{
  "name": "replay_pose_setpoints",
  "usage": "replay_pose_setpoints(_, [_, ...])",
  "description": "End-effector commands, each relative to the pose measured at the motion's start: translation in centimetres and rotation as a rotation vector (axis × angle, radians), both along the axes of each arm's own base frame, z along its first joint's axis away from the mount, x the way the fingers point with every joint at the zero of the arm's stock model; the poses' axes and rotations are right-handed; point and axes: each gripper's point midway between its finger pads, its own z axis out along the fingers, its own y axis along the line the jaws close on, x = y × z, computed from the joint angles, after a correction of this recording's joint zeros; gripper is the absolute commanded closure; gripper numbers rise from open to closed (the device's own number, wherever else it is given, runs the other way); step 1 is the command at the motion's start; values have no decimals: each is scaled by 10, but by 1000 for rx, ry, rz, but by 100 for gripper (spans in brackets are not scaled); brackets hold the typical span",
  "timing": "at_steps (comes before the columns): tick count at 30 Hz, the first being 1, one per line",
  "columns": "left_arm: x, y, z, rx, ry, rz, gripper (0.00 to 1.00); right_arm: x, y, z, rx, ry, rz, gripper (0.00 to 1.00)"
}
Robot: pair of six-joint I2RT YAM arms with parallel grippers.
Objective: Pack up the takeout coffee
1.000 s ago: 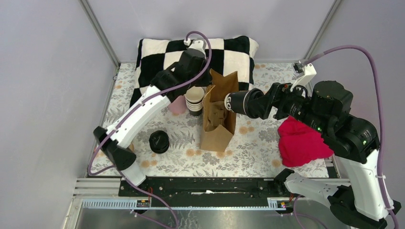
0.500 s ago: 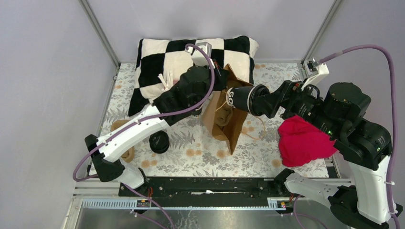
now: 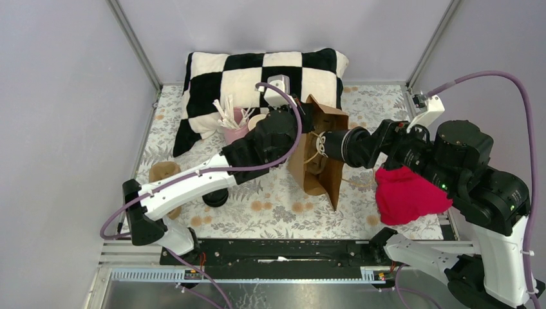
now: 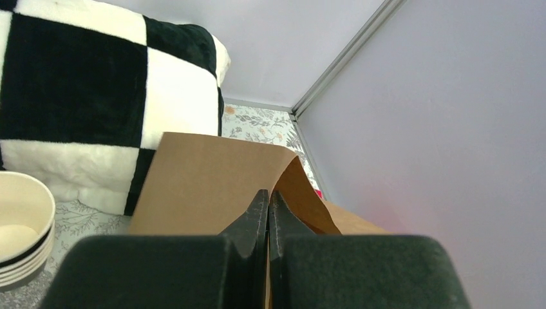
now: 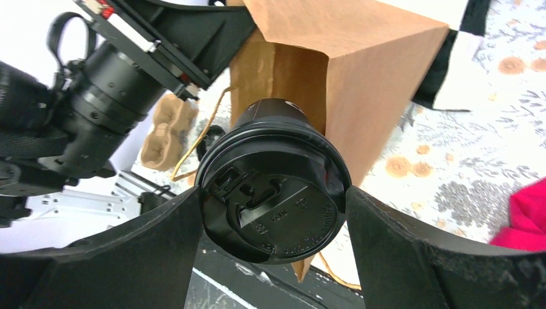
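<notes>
The takeout coffee (image 3: 336, 145) is a black cup with a black lid (image 5: 273, 199). My right gripper (image 3: 357, 145) is shut on it at the lid end and holds it sideways, in the air. The cup's base points into the mouth of a brown paper bag (image 3: 320, 164) and its lettering partly shows. In the right wrist view the fingers (image 5: 161, 251) press both sides of the lid. My left gripper (image 3: 302, 119) is shut on the bag's top edge (image 4: 212, 180) and holds the bag tilted. Its fingertips (image 4: 259, 206) pinch the paper.
A checkered pillow (image 3: 257, 74) lies at the back. A pink cup with white sticks (image 3: 233, 129) and a stack of lidless cups (image 4: 19, 225) stand left of the bag. A lone black lid (image 3: 212, 196) lies under my left arm. A red cloth (image 3: 405, 193) lies at the right.
My left gripper rose, shut on the bag's top edge, and pulled the bag to the right, tilting it. My right gripper kept the cup, base first, at the bag's mouth.
</notes>
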Motion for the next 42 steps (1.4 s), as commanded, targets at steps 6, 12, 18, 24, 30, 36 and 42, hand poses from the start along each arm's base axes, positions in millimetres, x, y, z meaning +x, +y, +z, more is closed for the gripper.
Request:
replay_pose_setpoints(6, [-10, -3, 27, -176, -15, 52, 100, 16, -28, -35, -208, 19, -112, 16])
replay_pose_setpoints(12, [-15, -11, 29, -197, -6, 35, 100, 25, -33, -41, -274, 13, -135, 16])
replay_pose_setpoints(18, [-17, -18, 19, -193, -6, 1, 100, 35, -18, -45, -277, 11, -94, 16])
replay_pose_setpoints(24, [-16, -25, 14, -184, 0, -10, 100, 51, -12, -56, -296, 29, -123, 16])
replay_pose_setpoints(30, [-17, -35, 7, -166, 6, -39, 100, 62, -12, -65, -308, 39, -168, 16])
replay_pose_setpoints(36, [-18, -34, -3, -158, 15, -46, 100, 62, -5, -78, -275, 64, -165, 16])
replay_pose_setpoints(42, [-21, -32, -5, -157, 7, -65, 100, 61, 8, -101, -241, 113, -130, 18])
